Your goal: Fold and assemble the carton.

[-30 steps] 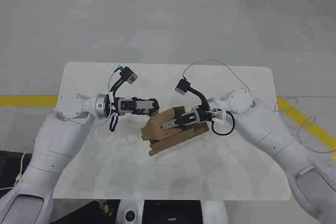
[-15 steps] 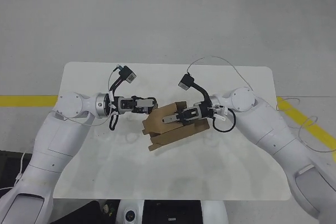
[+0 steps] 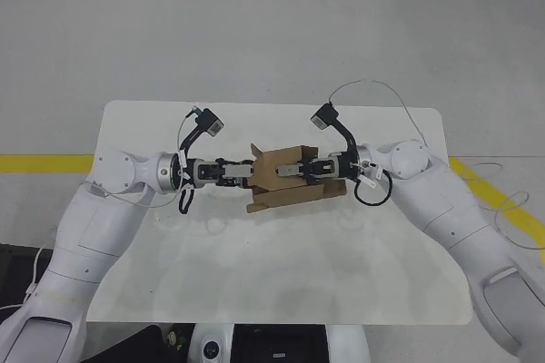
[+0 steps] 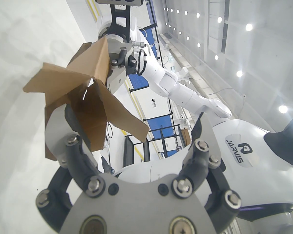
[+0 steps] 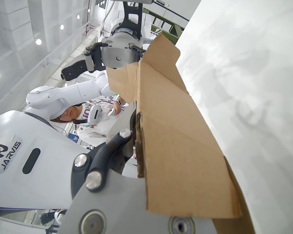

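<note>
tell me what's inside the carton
The carton, seen through its open end, shows only bare brown walls and a shadowed hollow, no contents. Its far end is hidden by flaps and the right end effector.

You work under bright, even light: the white table [image 3: 163, 290] is lit flat, with only faint grey shadows just beside the carton [image 3: 282, 171]. From the left wrist, round ceiling lamps [image 4: 249, 27] beyond the carton flare into glare spots, while the carton's inner folds fall dark. Both wrist views bow straight lines strongly away from the carton, toward their edges.
</note>
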`<action>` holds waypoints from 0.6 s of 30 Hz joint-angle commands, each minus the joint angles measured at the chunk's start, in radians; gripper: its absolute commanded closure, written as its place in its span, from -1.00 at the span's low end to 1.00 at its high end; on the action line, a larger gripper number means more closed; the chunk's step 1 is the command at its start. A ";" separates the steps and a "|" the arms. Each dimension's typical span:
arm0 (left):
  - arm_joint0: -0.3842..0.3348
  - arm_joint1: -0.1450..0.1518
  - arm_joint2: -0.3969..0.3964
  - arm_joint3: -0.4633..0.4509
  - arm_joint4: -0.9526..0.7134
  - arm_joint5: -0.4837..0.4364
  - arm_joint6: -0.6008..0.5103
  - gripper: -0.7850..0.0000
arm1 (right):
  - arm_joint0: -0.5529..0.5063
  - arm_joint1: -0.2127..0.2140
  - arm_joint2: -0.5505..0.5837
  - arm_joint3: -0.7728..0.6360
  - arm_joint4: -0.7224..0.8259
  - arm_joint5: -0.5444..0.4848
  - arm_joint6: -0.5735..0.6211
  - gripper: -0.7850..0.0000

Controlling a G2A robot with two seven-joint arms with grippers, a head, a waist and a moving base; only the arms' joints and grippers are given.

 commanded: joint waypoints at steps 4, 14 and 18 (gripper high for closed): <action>0.000 -0.003 0.009 0.003 -0.006 0.005 -0.004 -1.00 | 0.002 -0.013 0.007 0.031 -0.007 -0.029 -0.029 1.00; 0.007 -0.007 0.021 -0.007 -0.017 0.012 -0.015 -1.00 | 0.018 -0.034 0.038 0.093 -0.040 -0.084 -0.084 1.00; 0.010 -0.010 0.030 -0.008 -0.017 0.014 -0.019 -1.00 | 0.021 -0.043 0.047 0.101 -0.047 -0.091 -0.091 1.00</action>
